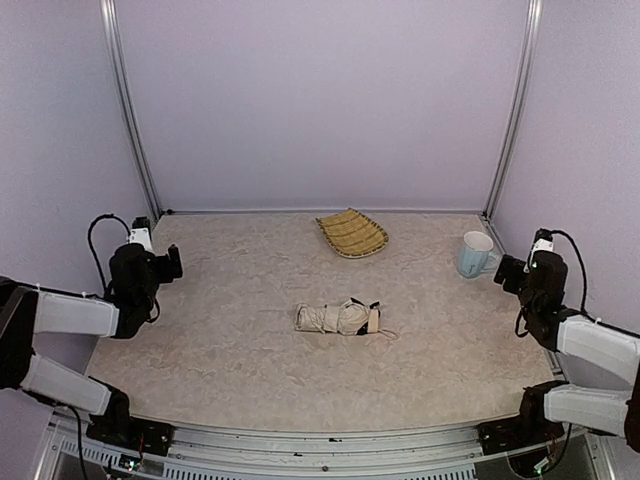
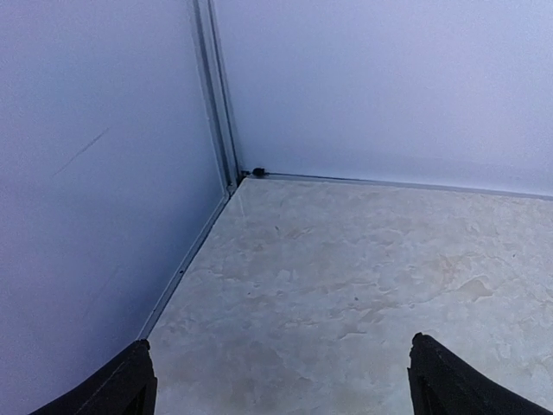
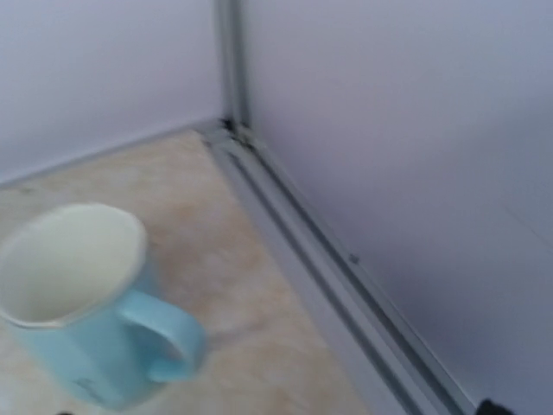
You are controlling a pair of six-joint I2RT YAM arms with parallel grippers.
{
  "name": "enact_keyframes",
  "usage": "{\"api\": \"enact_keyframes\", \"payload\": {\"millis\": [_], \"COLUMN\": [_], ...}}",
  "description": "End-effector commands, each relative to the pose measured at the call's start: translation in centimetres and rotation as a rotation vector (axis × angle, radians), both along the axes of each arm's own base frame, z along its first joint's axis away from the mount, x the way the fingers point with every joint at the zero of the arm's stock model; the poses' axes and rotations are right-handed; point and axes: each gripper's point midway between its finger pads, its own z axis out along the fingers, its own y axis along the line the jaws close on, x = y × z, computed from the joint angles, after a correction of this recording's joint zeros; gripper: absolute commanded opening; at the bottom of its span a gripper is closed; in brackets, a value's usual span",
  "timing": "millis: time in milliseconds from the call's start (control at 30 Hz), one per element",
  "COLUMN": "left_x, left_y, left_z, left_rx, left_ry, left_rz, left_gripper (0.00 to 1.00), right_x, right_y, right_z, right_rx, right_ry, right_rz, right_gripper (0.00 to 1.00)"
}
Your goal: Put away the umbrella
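The umbrella (image 1: 340, 319) lies on its side near the middle of the counter (image 1: 220, 340), folded and rolled into a short, soft bundle. Its cream fabric is wrinkled, with small black parts at the right end, where a thin strap also makes a loop on the surface. It is well apart from both arms.

Toward the back there is a woven basket tray (image 1: 352, 232), straw-yellow, shallow and rounded, with a ribbed texture. At the right side stands a pale blue mug (image 1: 476, 254), smooth and glossy, upright, with a cream inside and a curved handle.

The left claw (image 1: 176, 262) hovers near the left edge; in the wrist view its two dark fingers (image 2: 130, 385) are spread far apart with nothing between them. The right claw (image 1: 505, 271) is just beside the mug, and it is wide open.

The counter has a beige, marble-like pattern with a matte look. Plain pale lilac walls close three sides, joined at the back corners by thin metal posts (image 1: 130, 110).
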Motion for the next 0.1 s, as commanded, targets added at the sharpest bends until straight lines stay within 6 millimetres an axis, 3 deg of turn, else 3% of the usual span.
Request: {"api": "enact_keyframes", "payload": {"millis": [0,67], "left_x": [-0.69,-0.77], "left_y": [2.52,2.57], "left_z": [1.81,1.31], "left_rx": [-0.049,-0.042], "left_ry": [-0.123,-0.117], "left_rz": [0.089,0.088], "left_gripper": [0.99,0.99], "right_x": [-0.86,-0.92], "right_y": [-1.92,-1.68], "right_z": [-0.20,-0.34], "right_rx": [0.029,0.021], "right_ry": [-0.059,-0.069], "right_rz": [-0.129,-0.110], "right_gripper": [0.99,0.99]}}
